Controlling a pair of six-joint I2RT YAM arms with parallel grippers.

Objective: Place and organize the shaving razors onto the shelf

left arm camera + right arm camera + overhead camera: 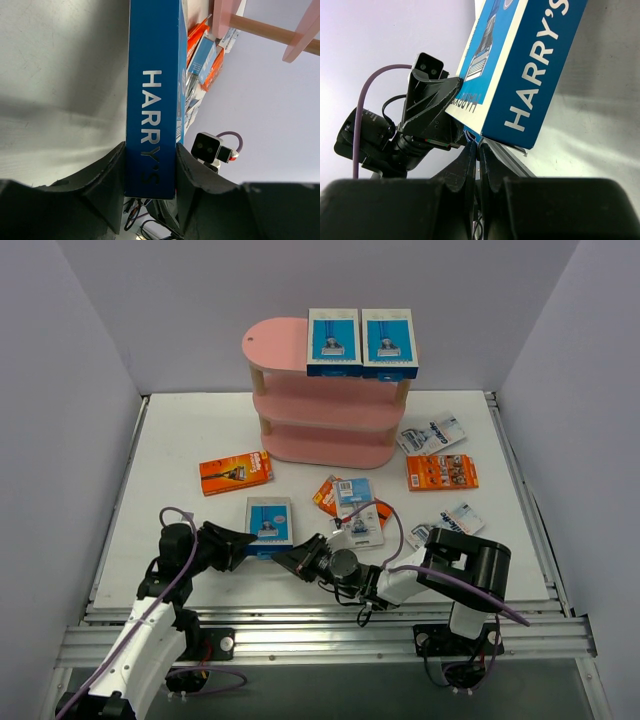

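On the shelf [290, 345] top, overhead view: two blue boxes [333, 342] lie side by side at the right end, their fronts overhanging the board
Shelf position: far middle of the table [180, 440], three pink tiers on pale posts
Third box [270, 523]: near the front of the table, between the two grippers
Left gripper [243, 543]: at the third box's near left corner
Right gripper [300, 560]: at its near right corner
Orange cards [235, 472]: one left of the shelf foot, one to the right of it, one partly under the middle pile
Blister packs [432, 435]: one right of the shelf foot, one near the right arm, one in the middle pile
Left wrist view, left fingers [107, 175]: one on each side of the third box's narrow blue edge, pinching it, with the HARRY'S lettering running up between them
Right wrist view, right fingers [465, 170]: pressed together, tips just under the lower edge of the third box, which rises at a slant above them; contact cannot be told
Right wrist view, left gripper: clamped on the box's far edge
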